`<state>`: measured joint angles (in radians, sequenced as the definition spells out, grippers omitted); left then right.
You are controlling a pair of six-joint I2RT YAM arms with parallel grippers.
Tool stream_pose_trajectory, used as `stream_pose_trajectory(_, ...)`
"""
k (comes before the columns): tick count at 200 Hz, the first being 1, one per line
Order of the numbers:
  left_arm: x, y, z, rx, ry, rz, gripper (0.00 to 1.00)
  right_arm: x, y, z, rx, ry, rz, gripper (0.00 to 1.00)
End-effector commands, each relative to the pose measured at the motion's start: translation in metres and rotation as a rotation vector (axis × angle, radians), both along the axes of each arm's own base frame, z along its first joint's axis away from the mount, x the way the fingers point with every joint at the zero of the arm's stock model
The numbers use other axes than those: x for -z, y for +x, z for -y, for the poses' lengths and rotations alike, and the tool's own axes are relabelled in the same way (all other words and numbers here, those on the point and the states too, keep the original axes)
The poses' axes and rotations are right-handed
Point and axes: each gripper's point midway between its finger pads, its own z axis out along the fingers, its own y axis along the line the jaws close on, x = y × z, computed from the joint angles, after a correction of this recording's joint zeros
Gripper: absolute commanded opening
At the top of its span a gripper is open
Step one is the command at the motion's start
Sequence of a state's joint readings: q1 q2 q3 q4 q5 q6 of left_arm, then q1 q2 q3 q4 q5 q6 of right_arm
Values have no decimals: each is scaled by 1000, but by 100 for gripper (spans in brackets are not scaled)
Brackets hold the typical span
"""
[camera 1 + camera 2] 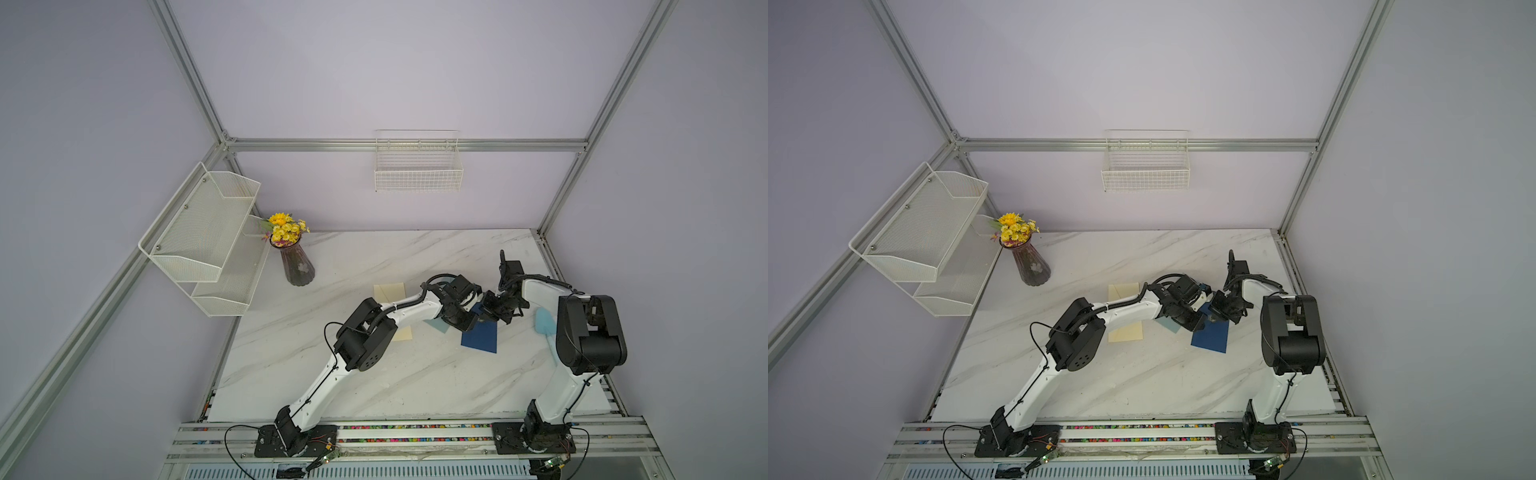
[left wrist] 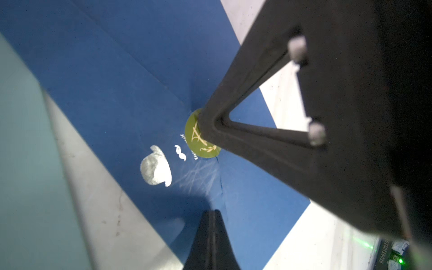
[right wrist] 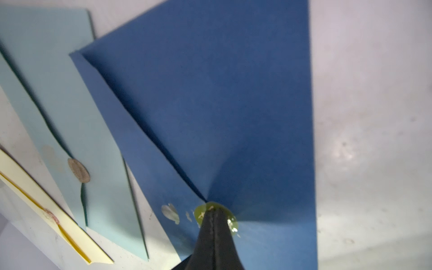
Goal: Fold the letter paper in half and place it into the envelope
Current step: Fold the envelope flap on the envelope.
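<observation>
Lying flat on the marble bench (image 1: pixel 374 382), a dark blue envelope (image 1: pixel 482 338) sits between both arms. The right claw (image 3: pixel 214 210), jaws together, touches its green seal (image 2: pixel 205 149). The left claw (image 2: pixel 210 212), also closed, points at the blue paper nearby.

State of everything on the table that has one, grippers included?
dark blue envelope: flat on table, flap down
green sticker: at flap tip, partly covered
right gripper: shut, tips on green sticker
left gripper: shut, over dark blue envelope, contact unclear
light blue envelope: flap down, round seal
cream envelope: flap down, red seal
vase: upright, holding flowers
</observation>
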<state>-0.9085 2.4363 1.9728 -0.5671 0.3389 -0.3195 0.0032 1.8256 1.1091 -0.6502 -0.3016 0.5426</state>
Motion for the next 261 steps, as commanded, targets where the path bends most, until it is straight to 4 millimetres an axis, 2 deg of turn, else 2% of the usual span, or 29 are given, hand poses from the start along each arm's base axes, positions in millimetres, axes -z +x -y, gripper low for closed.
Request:
stream_pose_trajectory(1, 69, -35, -46, 31, 238, -112, 0, 22, 12, 12, 32, -64, -6, 0)
stream_pose_trajectory(51, 74, -38, -50, 25, 250, -129, 0, 21, 25, 13, 34, -68, 5, 0)
stream_pose_trajectory(71, 74, -38, -49, 19, 246, -129, 0, 24, 21, 10, 25, -49, -7, 0)
stream_pose_trajectory(93, 73, -36, -46, 12, 239, -129, 0, 21, 9, 6, 23, -31, -10, 0)
stream_pose_trajectory(153, 73, -32, -38, -2, 219, -140, 0, 20, -41, -4, 5, -28, -50, 0)
stream_pose_trajectory(197, 74, -33, -36, -7, 213, -150, 0, 20, -57, -1, 6, -50, -77, 0)
stream_pose_trajectory(232, 75, -34, -37, -6, 214, -157, 0, 20, -42, -2, 1, -48, -68, 0)
stream_pose_trajectory(261, 78, -39, -42, -5, 227, -168, 0, 27, -13, 3, 7, -74, -67, 0)
